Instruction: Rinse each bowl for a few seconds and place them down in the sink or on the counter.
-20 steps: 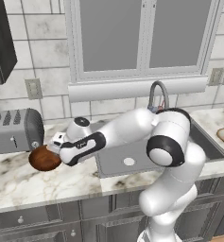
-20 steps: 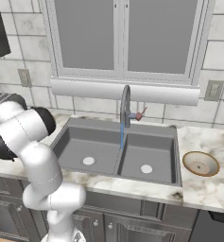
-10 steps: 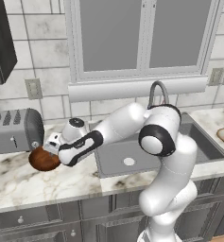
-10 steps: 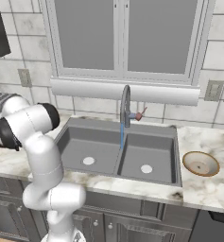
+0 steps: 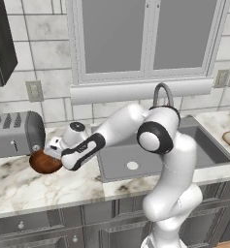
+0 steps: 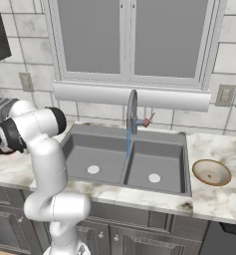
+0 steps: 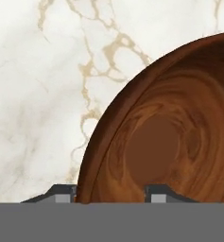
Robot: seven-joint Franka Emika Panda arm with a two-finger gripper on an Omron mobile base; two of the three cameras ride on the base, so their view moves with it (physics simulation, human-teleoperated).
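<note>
Now the fingertips (image 7: 65, 194) are straddling the rim of the reddish-brown bowl (image 7: 165, 137), jaws narrower than a second ago, though a firm clasp cannot be told. Gripper (image 5: 49, 147) is leaning lower over that bowl, sitting on the counter (image 5: 19, 186) beside the toaster (image 5: 14, 133).

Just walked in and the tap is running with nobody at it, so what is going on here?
The robot arm has reached far to its left, over the counter beside the toaster. Its gripper is down at the reddish-brown bowl, one fingertip outside the rim and one inside, so it looks to be taking hold. That bowl sits on the marble. Water streams from the faucet into the sink. The beige bowl waits on the counter on the sink's other side.
</note>
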